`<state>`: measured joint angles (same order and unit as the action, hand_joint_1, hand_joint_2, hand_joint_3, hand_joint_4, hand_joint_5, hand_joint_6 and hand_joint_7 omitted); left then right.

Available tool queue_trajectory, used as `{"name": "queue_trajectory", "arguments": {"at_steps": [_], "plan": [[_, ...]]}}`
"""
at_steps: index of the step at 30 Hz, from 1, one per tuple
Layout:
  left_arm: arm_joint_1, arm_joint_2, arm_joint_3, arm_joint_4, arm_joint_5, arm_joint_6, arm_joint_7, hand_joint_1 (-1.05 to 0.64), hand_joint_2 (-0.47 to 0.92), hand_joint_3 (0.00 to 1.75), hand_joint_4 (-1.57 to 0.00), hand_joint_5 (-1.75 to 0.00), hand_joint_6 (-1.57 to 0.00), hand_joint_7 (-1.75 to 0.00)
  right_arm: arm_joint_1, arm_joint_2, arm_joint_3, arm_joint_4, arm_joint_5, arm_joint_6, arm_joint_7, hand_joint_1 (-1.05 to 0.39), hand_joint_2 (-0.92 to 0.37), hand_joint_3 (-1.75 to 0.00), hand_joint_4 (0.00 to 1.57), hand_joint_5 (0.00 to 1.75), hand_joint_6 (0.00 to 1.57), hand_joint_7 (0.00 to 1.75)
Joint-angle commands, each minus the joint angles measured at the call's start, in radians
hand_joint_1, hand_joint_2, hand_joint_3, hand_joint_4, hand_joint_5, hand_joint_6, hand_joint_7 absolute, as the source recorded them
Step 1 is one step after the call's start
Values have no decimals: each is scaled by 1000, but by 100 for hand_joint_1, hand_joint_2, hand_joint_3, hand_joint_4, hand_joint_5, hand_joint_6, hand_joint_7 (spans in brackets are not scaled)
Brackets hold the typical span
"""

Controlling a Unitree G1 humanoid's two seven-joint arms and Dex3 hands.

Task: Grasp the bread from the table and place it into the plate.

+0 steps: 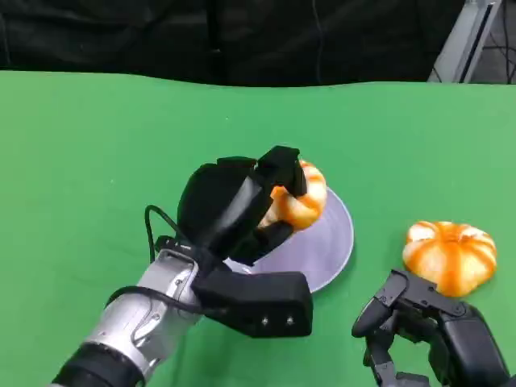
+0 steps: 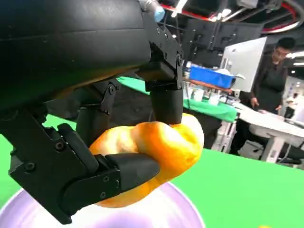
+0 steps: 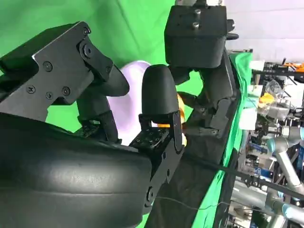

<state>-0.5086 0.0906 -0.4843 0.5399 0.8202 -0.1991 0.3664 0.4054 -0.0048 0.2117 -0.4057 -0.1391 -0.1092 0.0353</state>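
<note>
My left hand (image 1: pixel 242 211) grips an orange-glazed bread roll (image 1: pixel 300 198) and holds it over the far edge of the pale lilac plate (image 1: pixel 326 246) in the middle of the green table. In the left wrist view the roll (image 2: pixel 152 156) is pinched between black fingers (image 2: pixel 164 102) just above the plate (image 2: pixel 156 211). A second bread (image 1: pixel 450 256), round and striped orange and white, lies on the table to the right of the plate. My right hand (image 1: pixel 419 326) sits low at the front right, near that bread, holding nothing, its fingers apart. The right wrist view shows a sliver of the plate (image 3: pixel 130 102) past its fingers.
The green table (image 1: pixel 97 161) stretches wide to the left and back, ending at a dark backdrop. A person (image 2: pixel 270 80) stands beyond the table among desks and a monitor in the left wrist view.
</note>
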Motion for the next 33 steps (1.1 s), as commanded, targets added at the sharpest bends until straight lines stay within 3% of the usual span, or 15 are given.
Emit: {"name": "queue_trajectory", "arguments": {"at_steps": [1,2,3,8,14,33], "plan": [[-35,-15,-39,-52,6,186,-262,-59,89,27,-5,-57,-10,-48,7,-2,0,-15,5,3,-6,3,-43,-129,70,167,71,141],[-32,-11,-48,-69,9,213,-304,-67,91,30,-2,-36,-4,-36,8,-2,0,-15,5,2,-6,4,-43,-129,69,167,70,141],[-29,-8,-55,-84,12,234,-335,-71,91,32,-1,-27,-2,-31,9,-3,0,-14,5,2,-6,4,-43,-129,69,167,70,141],[-24,4,-80,-122,19,295,-420,-79,92,36,0,-7,0,-17,10,-6,-2,-17,6,1,-4,4,-43,-130,69,168,70,141],[-28,17,-97,-136,26,322,-466,-85,92,39,0,0,0,-12,8,-5,-3,-18,8,4,-4,4,-43,-130,69,168,70,141],[-12,48,-99,-186,14,325,-484,-93,92,47,0,0,0,-4,7,-5,-6,-17,7,7,-4,3,-41,-132,69,167,71,142]]}}
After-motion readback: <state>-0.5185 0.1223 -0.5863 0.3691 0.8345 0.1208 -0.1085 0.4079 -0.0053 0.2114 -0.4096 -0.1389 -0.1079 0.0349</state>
